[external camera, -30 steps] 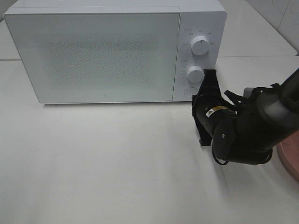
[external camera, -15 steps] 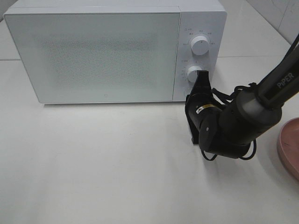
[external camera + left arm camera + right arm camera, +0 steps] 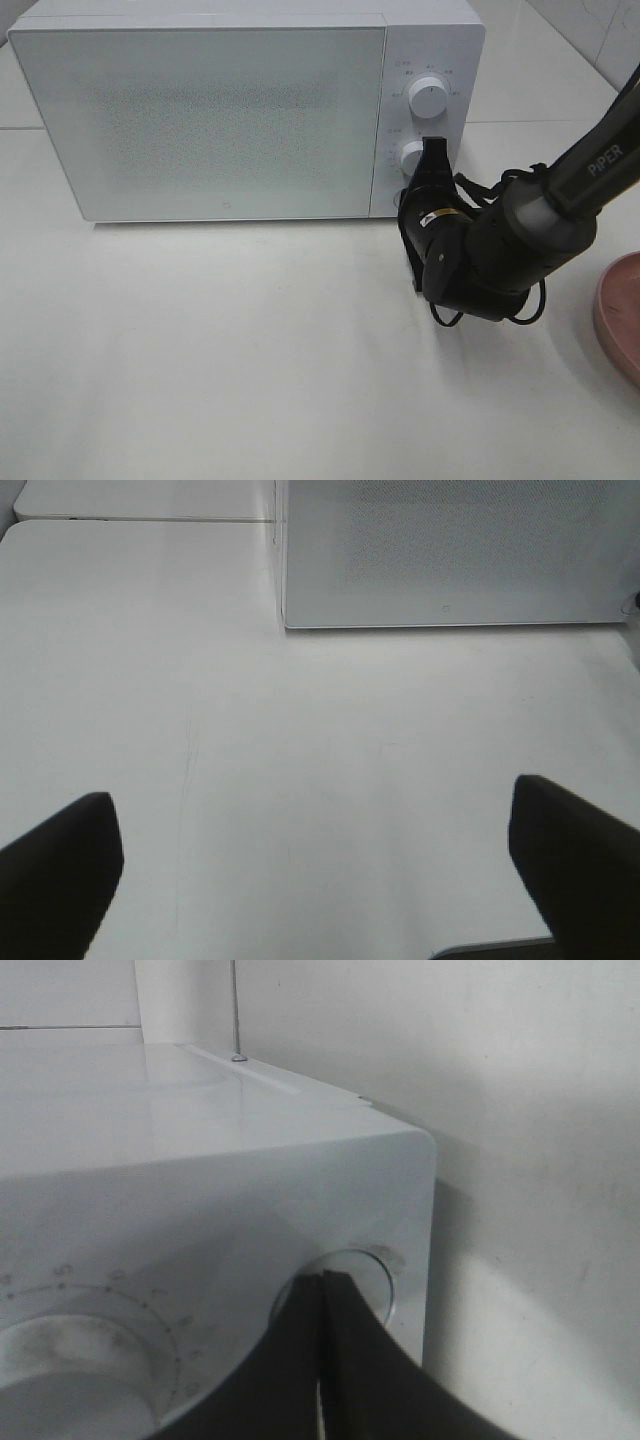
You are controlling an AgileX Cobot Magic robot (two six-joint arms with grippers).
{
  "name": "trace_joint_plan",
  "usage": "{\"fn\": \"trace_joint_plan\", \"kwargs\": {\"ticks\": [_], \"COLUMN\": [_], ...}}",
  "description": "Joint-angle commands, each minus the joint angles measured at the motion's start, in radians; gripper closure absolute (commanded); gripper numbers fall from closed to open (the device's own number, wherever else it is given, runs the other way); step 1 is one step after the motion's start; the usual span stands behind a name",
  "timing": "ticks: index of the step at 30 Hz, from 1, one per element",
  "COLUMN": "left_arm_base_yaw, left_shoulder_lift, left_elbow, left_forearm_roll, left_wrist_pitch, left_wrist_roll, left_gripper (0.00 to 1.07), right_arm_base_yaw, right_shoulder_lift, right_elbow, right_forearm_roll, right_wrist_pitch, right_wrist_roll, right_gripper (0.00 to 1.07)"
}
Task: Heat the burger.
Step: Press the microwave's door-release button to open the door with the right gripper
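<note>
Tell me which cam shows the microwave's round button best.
Right wrist: the round button sits close up, the shut right gripper at it. Exterior high: the gripper largely hides it. Left wrist: only the microwave door, no button.

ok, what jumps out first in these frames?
The white microwave at the back of the table, door shut. The black right gripper, shut, has its tip at the round button low on the microwave's right side. A pink plate peeks in at the right edge of the high view; no burger in sight.
</note>
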Motion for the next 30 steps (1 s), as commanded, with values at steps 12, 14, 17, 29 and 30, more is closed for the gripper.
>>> {"fn": "trace_joint_plan", "kwargs": {"ticks": [12, 14, 17, 29, 30], "left_arm_base_yaw": [0.004, 0.004, 0.004, 0.004, 0.004], "left_shoulder_lift": [-0.017, -0.017, -0.017, -0.017, -0.017], "left_elbow": [0.0, 0.0, 0.0, 0.0, 0.0], "left_forearm_roll": [-0.003, -0.003, -0.003, -0.003, -0.003], "left_wrist_pitch": [-0.009, -0.009, -0.009, -0.009, -0.009], "left_wrist_roll": [-0.004, -0.004, -0.004, -0.004, -0.004], "left_gripper": [0.09, 0.09, 0.09, 0.09, 0.09], "right_arm_base_yaw": [-0.005, -0.005, -0.005, -0.02, -0.02], "right_shoulder_lift": [0.033, 0.041, 0.059, 0.087, 0.087], "right_elbow": [-0.07, -0.088, -0.118, -0.187, -0.187], "right_forearm_roll": [0.021, 0.023, 0.023, 0.028, 0.028], "right_wrist_pitch": [-0.046, -0.052, -0.072, -0.063, -0.063], "right_wrist_roll": [-0.018, -0.02, -0.019, -0.066, -0.066], "right_gripper": [1.07, 1.07, 1.07, 1.07, 1.07]}}
